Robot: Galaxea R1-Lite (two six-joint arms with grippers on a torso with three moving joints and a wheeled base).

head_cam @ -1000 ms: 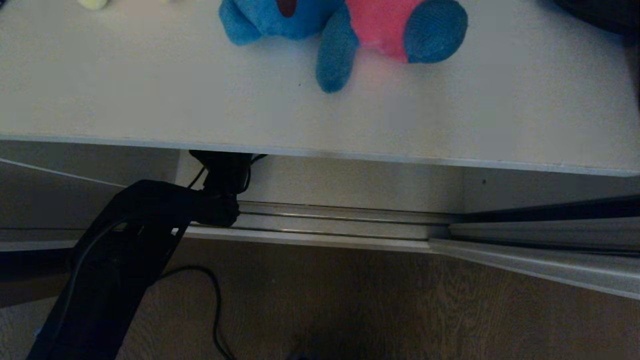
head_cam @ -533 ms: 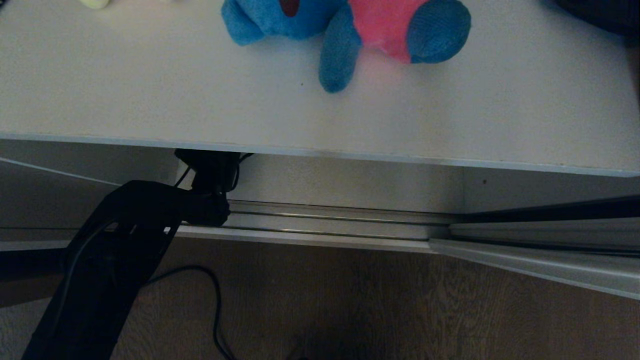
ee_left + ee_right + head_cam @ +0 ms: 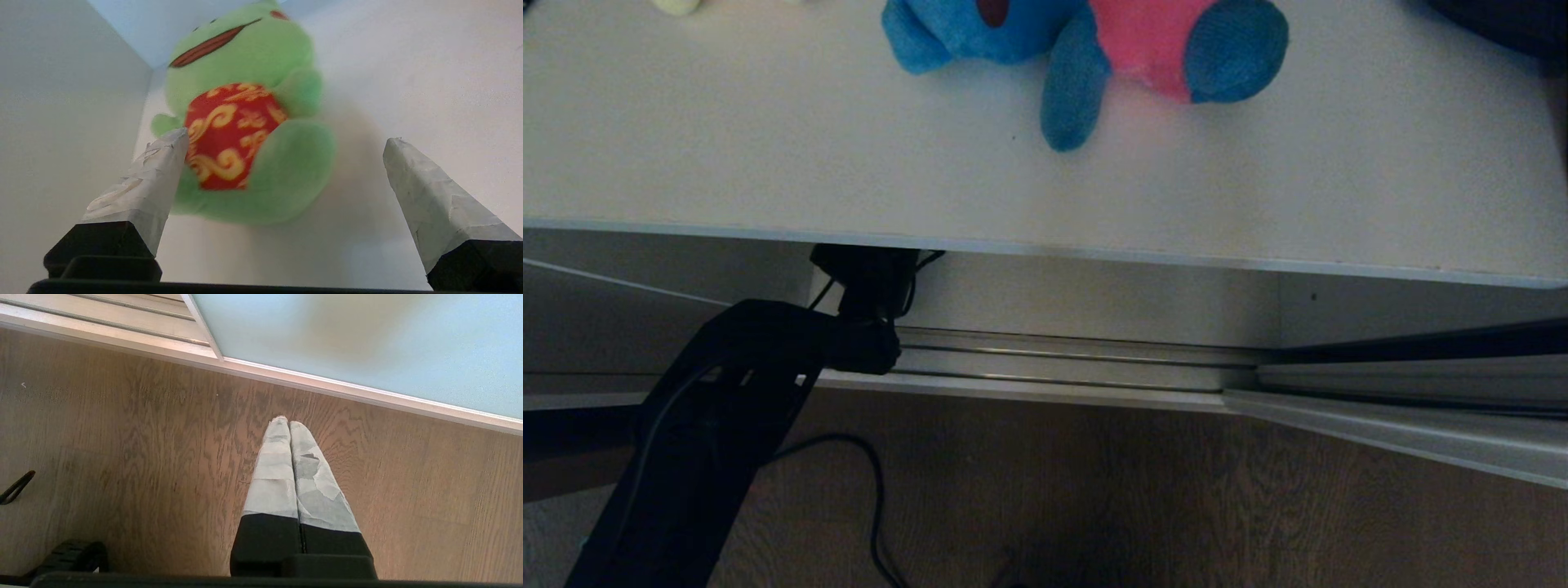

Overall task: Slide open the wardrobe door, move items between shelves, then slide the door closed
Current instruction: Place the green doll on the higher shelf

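My left arm (image 3: 727, 384) reaches under the upper shelf (image 3: 768, 147), whose front edge hides its gripper in the head view. Seen from the left wrist, the left gripper (image 3: 286, 136) is open on the lower shelf (image 3: 286, 253), in front of a green plush (image 3: 245, 73) with a red and gold bib. One fingertip (image 3: 173, 143) is at the plush's side; the other stands well apart. A blue and pink plush (image 3: 1086, 49) lies on the upper shelf, with a pale yellow one (image 3: 674, 5) at the far left. The frosted sliding door (image 3: 367, 343) shows in the right wrist view.
My right gripper (image 3: 288, 424) hangs shut over the brown wood floor (image 3: 122, 457), near the door's bottom frame. The metal door track (image 3: 1078, 359) runs below the shelf. A black cable (image 3: 874, 490) trails over the floor. The wardrobe's side wall (image 3: 61, 122) is close beside the green plush.
My left wrist has shifted slightly to the left under the shelf edge. The plush toys on the upper shelf have not moved.
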